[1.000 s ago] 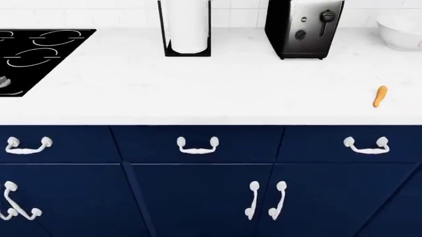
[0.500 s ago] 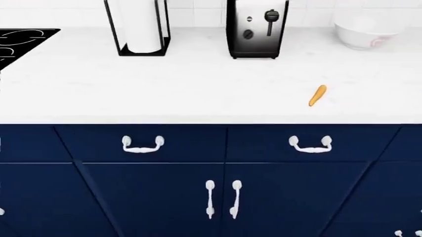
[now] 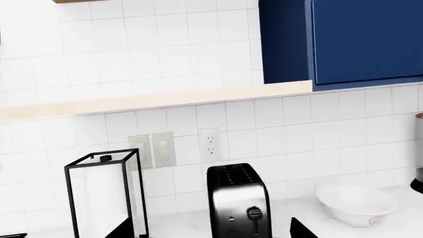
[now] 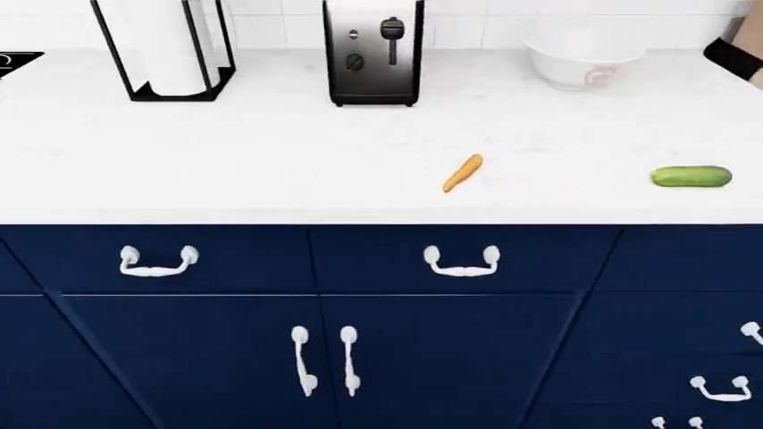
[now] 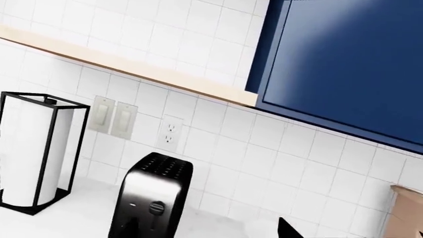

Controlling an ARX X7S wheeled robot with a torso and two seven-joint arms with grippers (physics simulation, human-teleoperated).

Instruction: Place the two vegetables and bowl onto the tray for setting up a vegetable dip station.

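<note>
stovetop (image 4: 14, 61) cut by the edge — bowl (image 4: 581, 55) rim wholly in view.

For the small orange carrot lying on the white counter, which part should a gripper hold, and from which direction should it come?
Probably grip the carrot at its middle, coming straight down from above. It lies flat on the counter, slanted, thicker end toward the wall, so the fingers should close across its narrow width, turned square to that slant. Nothing stands close beside it.

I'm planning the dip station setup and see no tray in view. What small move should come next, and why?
Probably keep rolling the base toward the robot's right. The carrot, cucumber and white bowl are all on the counter, but no tray shows, and neither hand appears in the head view.
</note>
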